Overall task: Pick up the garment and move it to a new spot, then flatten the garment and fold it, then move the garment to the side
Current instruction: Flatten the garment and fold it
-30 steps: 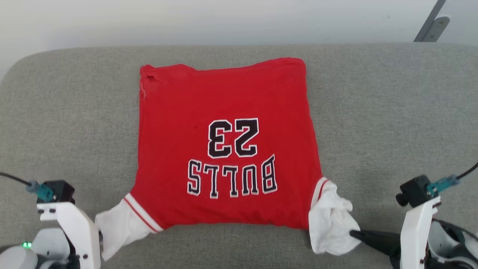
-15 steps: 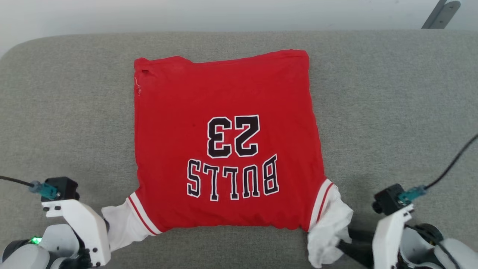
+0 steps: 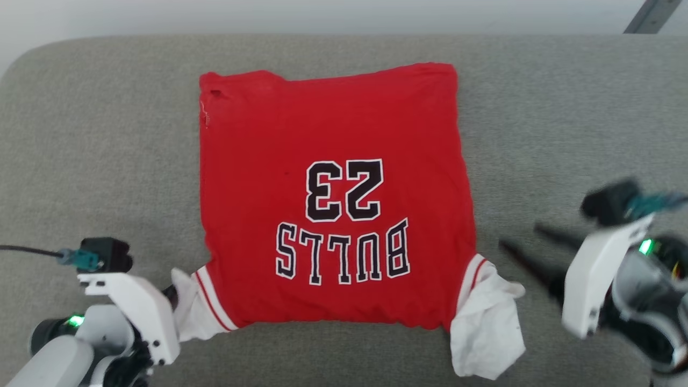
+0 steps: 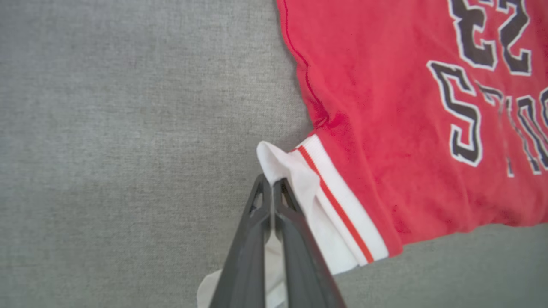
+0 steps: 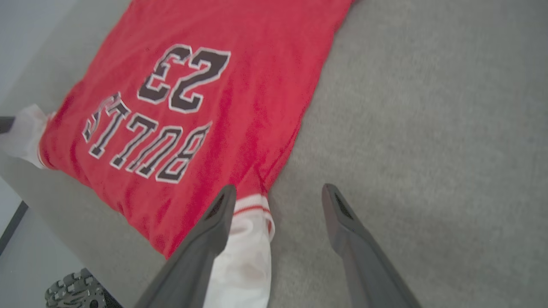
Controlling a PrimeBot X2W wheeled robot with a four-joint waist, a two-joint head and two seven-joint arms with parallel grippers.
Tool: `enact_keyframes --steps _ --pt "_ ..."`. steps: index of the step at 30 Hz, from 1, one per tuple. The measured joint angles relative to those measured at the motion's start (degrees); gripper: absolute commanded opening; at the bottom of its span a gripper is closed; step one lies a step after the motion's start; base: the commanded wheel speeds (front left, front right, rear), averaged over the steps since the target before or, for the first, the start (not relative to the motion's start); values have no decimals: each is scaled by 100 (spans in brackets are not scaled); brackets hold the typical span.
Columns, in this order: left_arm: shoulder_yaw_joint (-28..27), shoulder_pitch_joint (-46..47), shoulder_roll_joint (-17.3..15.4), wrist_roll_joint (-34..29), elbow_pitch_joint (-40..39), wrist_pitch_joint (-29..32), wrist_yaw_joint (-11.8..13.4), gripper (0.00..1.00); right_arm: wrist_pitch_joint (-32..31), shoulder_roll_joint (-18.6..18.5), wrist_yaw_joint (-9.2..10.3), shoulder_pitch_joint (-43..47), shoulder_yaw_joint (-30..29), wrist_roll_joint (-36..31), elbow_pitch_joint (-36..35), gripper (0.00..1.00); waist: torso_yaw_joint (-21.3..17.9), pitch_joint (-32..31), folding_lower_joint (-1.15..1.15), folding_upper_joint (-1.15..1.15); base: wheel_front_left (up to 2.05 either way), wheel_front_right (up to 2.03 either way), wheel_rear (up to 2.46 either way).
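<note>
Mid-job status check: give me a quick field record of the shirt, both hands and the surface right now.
garment: red shirt, flat on the surface, print facing up, upside down in the head view
left sleeve: white, bunched, pinched at its edge
right sleeve: white, crumpled, lying free
left hand: shut on the left sleeve
right hand: open, holding nothing, to the right of the right sleeve
surface: grey cushion

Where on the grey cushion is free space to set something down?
Free: the wide strip of cushion left of the garment, the strip on its right beyond the right gripper, and a narrower band behind its far edge. Crowded: the near edge, with both white sleeves and the left gripper.
</note>
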State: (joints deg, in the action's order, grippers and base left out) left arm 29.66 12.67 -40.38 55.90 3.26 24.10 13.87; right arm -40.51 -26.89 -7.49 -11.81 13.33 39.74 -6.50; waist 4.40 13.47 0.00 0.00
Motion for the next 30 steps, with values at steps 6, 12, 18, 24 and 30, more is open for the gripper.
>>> enact_keyframes --steps 6,12,18,24,30 --pt "104 322 242 -47 79 -74 -159 0 -180 589 0 -889 -739 -732 -158 100 234 175 0 0 0 0 0" --pt "263 659 467 -171 250 -93 -349 0 -158 780 -1 -2040 -802 -1091 837 100 539 372 0 0 0 0 0" --pt "438 1007 765 -252 482 -122 -565 0 -147 694 0 -3081 -816 -1270 2191 100 913 588 0 0 0 0 0" --pt "646 1343 1092 -323 746 -144 -794 0 -134 472 0 -3936 -801 -1519 3552 100 1337 801 0 0 0 0 0" --pt "840 1574 1378 -392 1031 -197 -994 0 -381 402 0 -4495 -1047 -1728 4832 100 1788 982 0 0 0 0 0"
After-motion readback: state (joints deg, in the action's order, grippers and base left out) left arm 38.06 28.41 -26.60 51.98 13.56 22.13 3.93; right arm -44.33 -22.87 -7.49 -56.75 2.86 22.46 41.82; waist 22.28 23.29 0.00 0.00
